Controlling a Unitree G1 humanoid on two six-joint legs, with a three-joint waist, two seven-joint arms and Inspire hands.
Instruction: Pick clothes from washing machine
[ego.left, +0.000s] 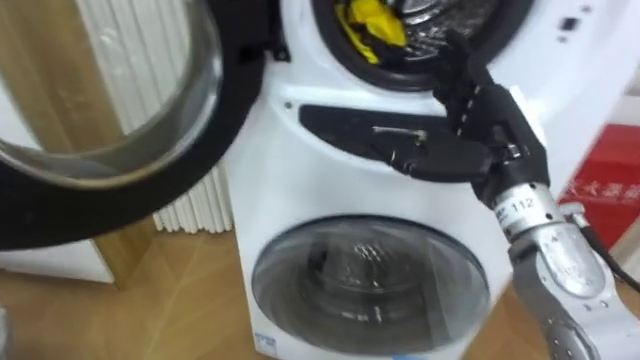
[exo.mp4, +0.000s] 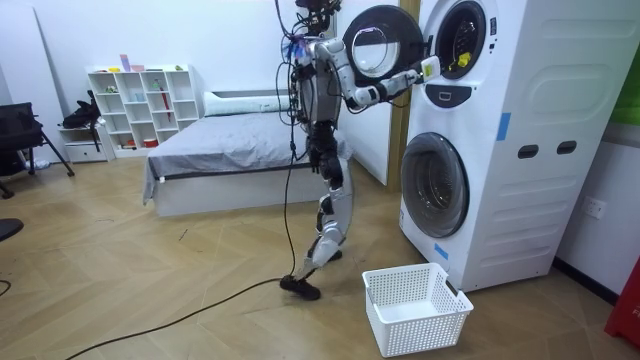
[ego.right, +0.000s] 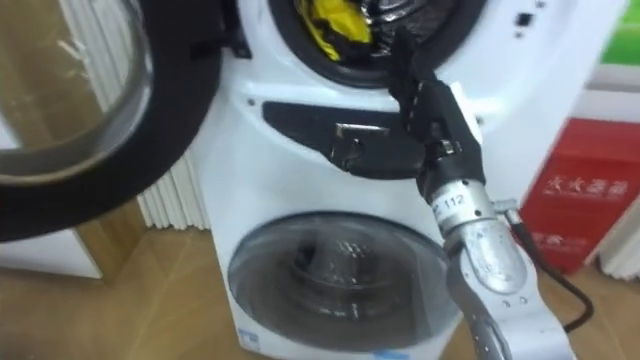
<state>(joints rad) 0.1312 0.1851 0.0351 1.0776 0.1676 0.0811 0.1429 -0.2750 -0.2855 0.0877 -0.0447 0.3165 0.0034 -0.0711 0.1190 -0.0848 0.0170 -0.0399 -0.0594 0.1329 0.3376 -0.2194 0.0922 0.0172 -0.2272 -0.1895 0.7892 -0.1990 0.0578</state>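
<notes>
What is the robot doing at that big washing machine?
The robot stands at a stacked washing machine with its upper door swung open. Its right hand reaches up to the rim of the upper drum, fingers open and holding nothing, close to a yellow cloth inside. A white basket sits on the floor nearby.

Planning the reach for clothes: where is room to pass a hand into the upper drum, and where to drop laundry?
Free: the drum mouth between the yellow cloth and the right robot hand at its lower right rim; the white basket on the floor. Crowded: left, by the open door.
</notes>
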